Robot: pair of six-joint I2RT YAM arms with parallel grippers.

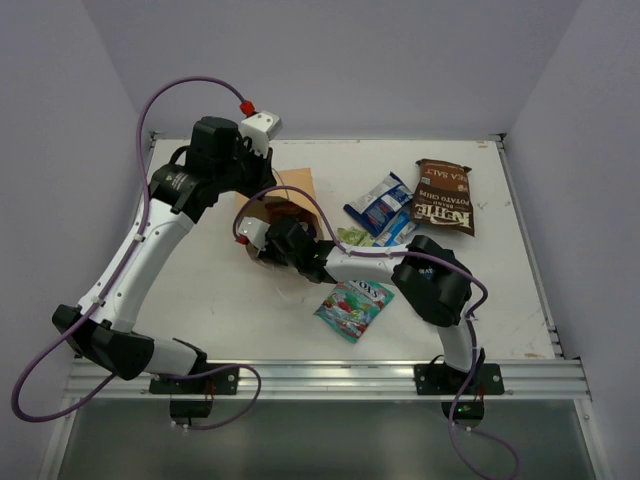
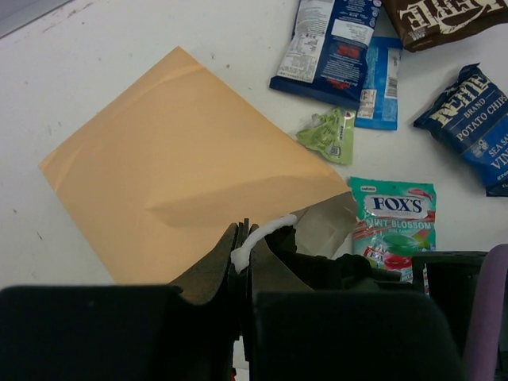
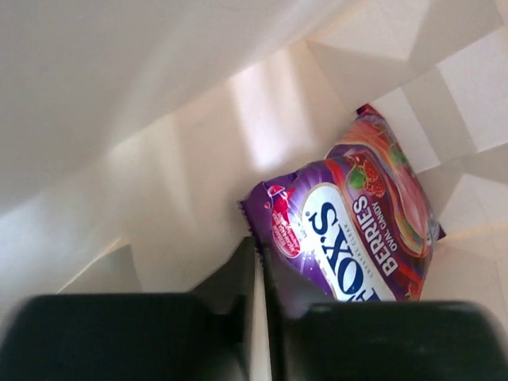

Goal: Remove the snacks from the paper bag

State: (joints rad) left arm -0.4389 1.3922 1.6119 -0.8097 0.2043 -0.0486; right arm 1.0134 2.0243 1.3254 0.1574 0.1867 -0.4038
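Near the centre the left gripper (image 2: pixel 244 238) clamped the rim of the paper bag (image 2: pixel 175 167), while inside it the right gripper (image 3: pixel 259 254) hovered above the purple candy bag (image 3: pixel 357 230).

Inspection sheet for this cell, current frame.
Surface: white table, no spill seen.
Job's things: paper bag lying flat, mouth lifted; purple candy packet inside it; out on the table: brown chip bag, dark-blue chip bag, blue-white packets, green wrapper, teal candy bag.
Clutter: nothing seen.
Grippers: left gripper, jaws shut on the bag's rim; right gripper inside the bag, jaws nearly closed above the purple packet.
Cables: purple cables loop along both arms; one arcs over the bag.
Surroundings: pale walls on three sides; metal rail at the near edge.
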